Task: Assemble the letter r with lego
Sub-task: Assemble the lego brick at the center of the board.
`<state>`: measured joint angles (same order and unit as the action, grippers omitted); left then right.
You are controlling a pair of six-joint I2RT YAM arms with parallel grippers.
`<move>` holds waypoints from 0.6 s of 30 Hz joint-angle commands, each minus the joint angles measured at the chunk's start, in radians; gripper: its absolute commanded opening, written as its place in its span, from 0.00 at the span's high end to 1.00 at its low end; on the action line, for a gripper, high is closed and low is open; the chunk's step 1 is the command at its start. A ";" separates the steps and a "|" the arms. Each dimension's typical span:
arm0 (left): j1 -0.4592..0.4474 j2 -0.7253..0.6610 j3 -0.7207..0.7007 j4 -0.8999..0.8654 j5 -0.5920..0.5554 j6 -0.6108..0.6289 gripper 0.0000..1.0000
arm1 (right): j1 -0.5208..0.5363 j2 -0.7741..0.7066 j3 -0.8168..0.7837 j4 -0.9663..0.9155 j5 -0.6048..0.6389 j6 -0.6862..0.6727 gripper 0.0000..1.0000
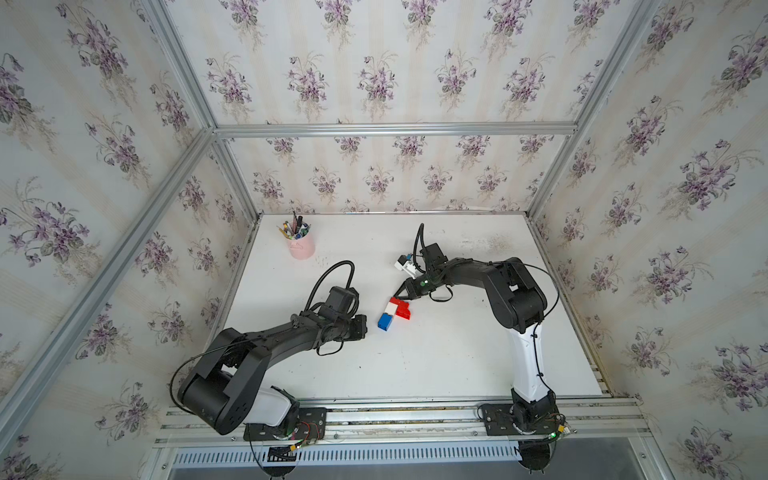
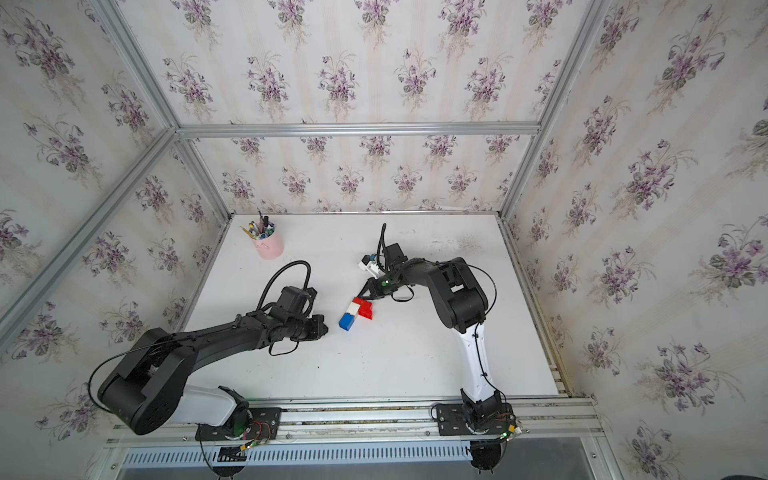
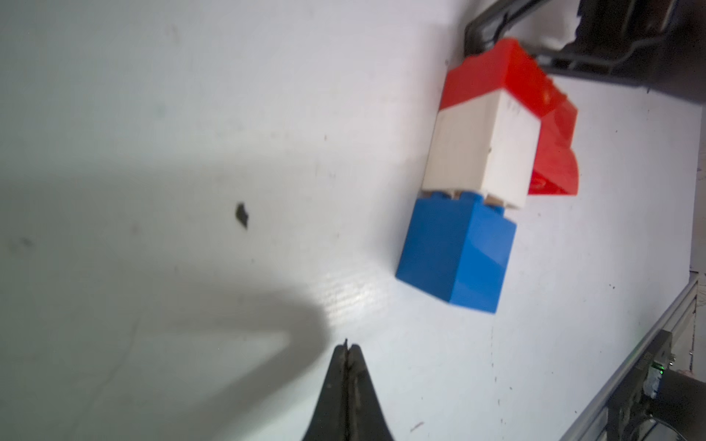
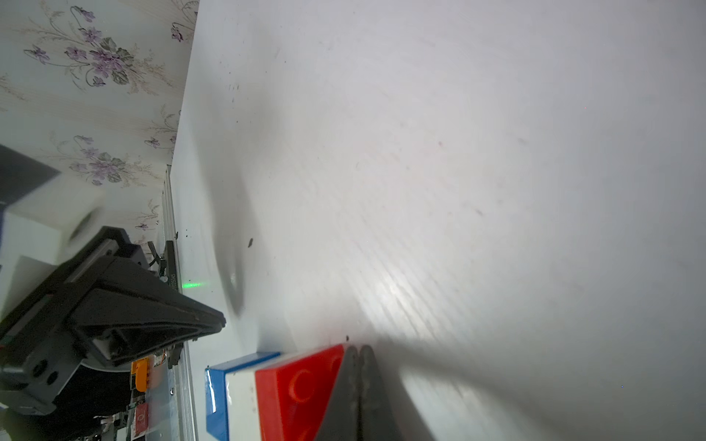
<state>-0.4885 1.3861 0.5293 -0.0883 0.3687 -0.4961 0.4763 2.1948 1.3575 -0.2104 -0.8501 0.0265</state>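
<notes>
The lego lies joined on the white table point(image 1: 436, 357) as the letter r: a blue brick point(image 1: 385, 322), a white brick point(image 1: 390, 308) in line with it, and red bricks point(image 1: 402, 308) across the far end. In the left wrist view, studs show in a thin gap between the blue brick point(image 3: 454, 252) and the white brick point(image 3: 481, 152). My right gripper point(image 4: 359, 348) is shut and empty, its tips against the studded face of the red brick point(image 4: 298, 389). My left gripper point(image 3: 347, 347) is shut and empty, a short way left of the blue brick.
A pink cup of pens point(image 1: 301, 245) stands at the back left of the table. Aluminium rails point(image 1: 374, 409) carry both arm bases along the front edge. Flowered walls close in the left, back and right sides.
</notes>
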 commanded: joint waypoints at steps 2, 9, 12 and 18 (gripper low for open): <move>-0.019 -0.049 -0.038 0.062 0.057 -0.028 1.00 | 0.000 0.014 0.009 -0.029 0.022 -0.013 1.00; -0.027 0.011 -0.014 0.144 0.100 -0.038 1.00 | -0.001 0.016 0.012 -0.048 0.025 -0.023 1.00; -0.028 0.085 0.020 0.159 0.113 -0.030 1.00 | 0.000 0.011 0.009 -0.048 0.022 -0.022 1.00; -0.030 0.146 0.056 0.199 0.134 -0.024 1.00 | 0.001 0.005 0.005 -0.049 0.022 -0.025 1.00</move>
<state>-0.5175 1.5208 0.5751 0.0586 0.4816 -0.5262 0.4767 2.2002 1.3666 -0.2291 -0.8524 0.0196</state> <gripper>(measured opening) 0.053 0.053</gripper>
